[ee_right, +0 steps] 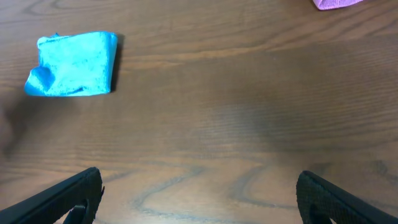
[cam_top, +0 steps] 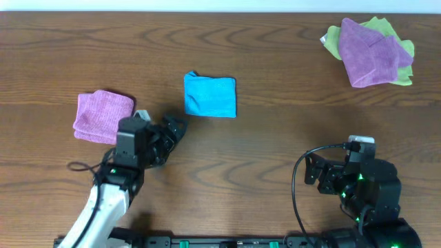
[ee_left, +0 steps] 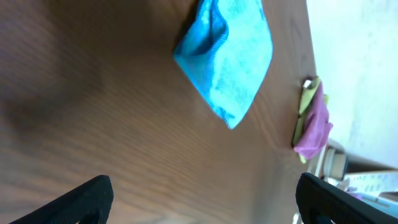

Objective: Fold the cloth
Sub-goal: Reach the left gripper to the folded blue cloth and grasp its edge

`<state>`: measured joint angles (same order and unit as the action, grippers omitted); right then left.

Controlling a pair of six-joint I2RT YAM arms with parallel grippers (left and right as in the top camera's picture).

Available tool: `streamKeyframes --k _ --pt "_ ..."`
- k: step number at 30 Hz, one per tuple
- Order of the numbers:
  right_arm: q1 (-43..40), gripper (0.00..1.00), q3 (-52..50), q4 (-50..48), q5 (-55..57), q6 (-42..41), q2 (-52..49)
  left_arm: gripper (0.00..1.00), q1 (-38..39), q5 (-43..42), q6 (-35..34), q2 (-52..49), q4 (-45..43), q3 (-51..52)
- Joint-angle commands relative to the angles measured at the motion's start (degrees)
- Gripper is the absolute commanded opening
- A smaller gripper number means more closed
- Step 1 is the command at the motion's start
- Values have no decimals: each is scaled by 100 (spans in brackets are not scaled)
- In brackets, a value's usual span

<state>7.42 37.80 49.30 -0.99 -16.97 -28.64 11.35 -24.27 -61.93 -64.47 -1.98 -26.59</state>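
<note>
The turquoise-blue cloth (cam_top: 210,96) lies folded into a small rectangle on the wooden table, left of centre. It also shows in the left wrist view (ee_left: 227,56) and in the right wrist view (ee_right: 73,64). My left gripper (cam_top: 171,134) is open and empty, just below and left of the cloth, not touching it; its fingertips frame bare wood (ee_left: 202,199). My right gripper (cam_top: 315,172) is open and empty at the front right, far from the cloth, over bare wood (ee_right: 199,196).
A folded purple cloth (cam_top: 103,116) lies at the left, beside my left arm. At the back right a purple cloth (cam_top: 372,52) lies on a lime-green cloth (cam_top: 386,31). The table's far edge runs along the top.
</note>
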Motion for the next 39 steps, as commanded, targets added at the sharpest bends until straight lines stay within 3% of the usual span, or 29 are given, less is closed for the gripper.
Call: streamKeyframes --k 1,10,21,39 --pt "-37 99 -22 4 81 -59 15 95 -7 -79 -186 -487 -378 22" --pt "-37 99 -22 4 79 -59 15 95 116 -138 -586 -1812 -1937 22" --pt "-37 99 -22 4 79 -59 15 95 256 -11 -1014 -2634 -2861 17" --pt "-37 99 -22 4 79 -59 15 96 295 289 -1049 -3351 -3305 -391"
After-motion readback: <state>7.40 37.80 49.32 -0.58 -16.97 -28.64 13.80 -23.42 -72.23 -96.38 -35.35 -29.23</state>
